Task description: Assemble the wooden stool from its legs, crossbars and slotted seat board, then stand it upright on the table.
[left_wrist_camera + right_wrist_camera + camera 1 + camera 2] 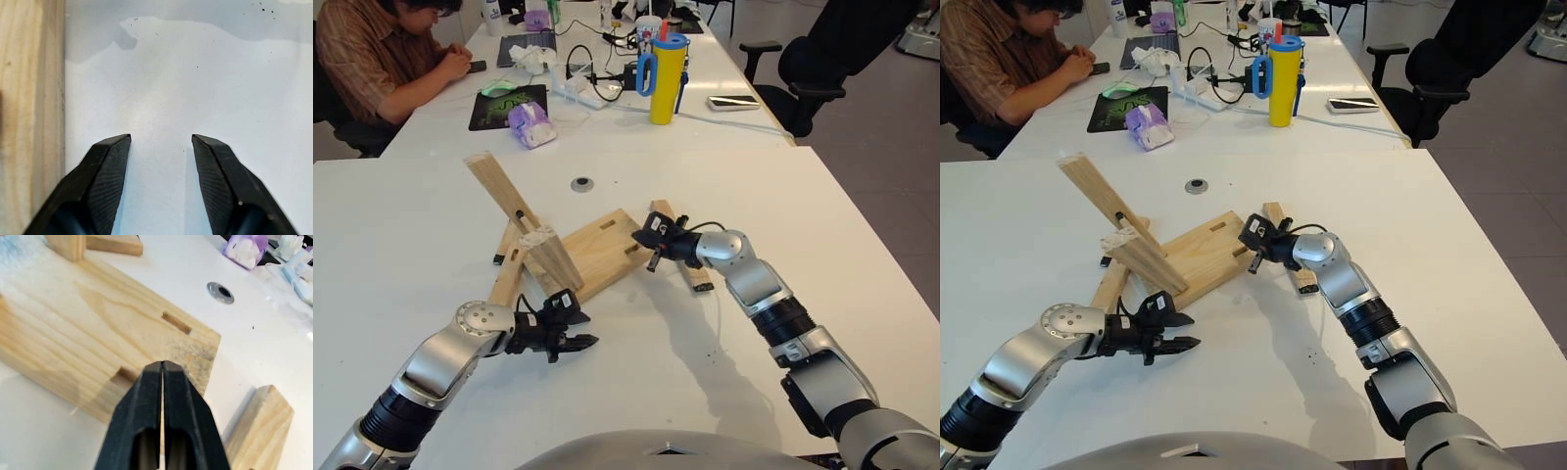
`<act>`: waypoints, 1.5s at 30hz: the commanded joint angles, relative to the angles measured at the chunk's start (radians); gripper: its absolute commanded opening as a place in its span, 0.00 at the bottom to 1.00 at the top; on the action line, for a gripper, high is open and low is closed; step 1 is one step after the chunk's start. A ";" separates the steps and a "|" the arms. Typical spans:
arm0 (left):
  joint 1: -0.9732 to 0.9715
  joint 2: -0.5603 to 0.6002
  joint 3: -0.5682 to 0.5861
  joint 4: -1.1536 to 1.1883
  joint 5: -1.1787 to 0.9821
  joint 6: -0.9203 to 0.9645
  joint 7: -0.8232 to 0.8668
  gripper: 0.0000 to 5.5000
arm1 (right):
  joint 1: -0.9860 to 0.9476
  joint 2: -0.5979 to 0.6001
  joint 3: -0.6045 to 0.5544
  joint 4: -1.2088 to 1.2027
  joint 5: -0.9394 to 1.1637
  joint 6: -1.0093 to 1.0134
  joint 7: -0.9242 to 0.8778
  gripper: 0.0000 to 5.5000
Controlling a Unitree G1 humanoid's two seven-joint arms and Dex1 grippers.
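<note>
The slotted seat board [600, 253] lies flat at mid-table. One wooden leg [501, 192] rises tilted from its left end, and a second leg [554, 260] slopes down across it. A crossbar [506, 281] lies under them on the left. A loose leg [688, 264] lies by the board's right edge. My right gripper [649, 257] is shut with nothing in it, its tips [162, 366] just over the board's slotted corner [195, 340]. My left gripper [585, 330] hangs open over bare table in front of the board, its fingers [110, 171] beside a wood edge [29, 122].
A round grommet [581, 184] sits in the table behind the board. The adjoining far table holds a yellow bottle [668, 70], cables, a phone [732, 102] and a purple packet [530, 125]. White table [822, 225] stretches free to the right and front.
</note>
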 commanded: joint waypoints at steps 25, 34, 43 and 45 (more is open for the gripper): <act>-0.206 -0.200 0.087 0.429 0.231 -0.151 0.365 0.42 | 0.193 0.035 0.191 -0.421 -0.091 0.256 0.193 0.00; -0.239 -0.217 0.132 0.454 0.249 -0.184 0.361 0.42 | 0.182 0.104 0.119 -0.429 -0.083 0.229 0.067 0.00; -0.309 -0.273 0.127 0.580 0.264 -0.297 0.337 0.42 | 0.188 0.209 -0.092 -0.478 -0.001 0.168 -0.157 0.00; -0.315 -0.269 0.110 0.605 0.284 -0.302 0.328 0.42 | 0.191 0.193 -0.110 -0.469 0.001 0.167 -0.162 0.00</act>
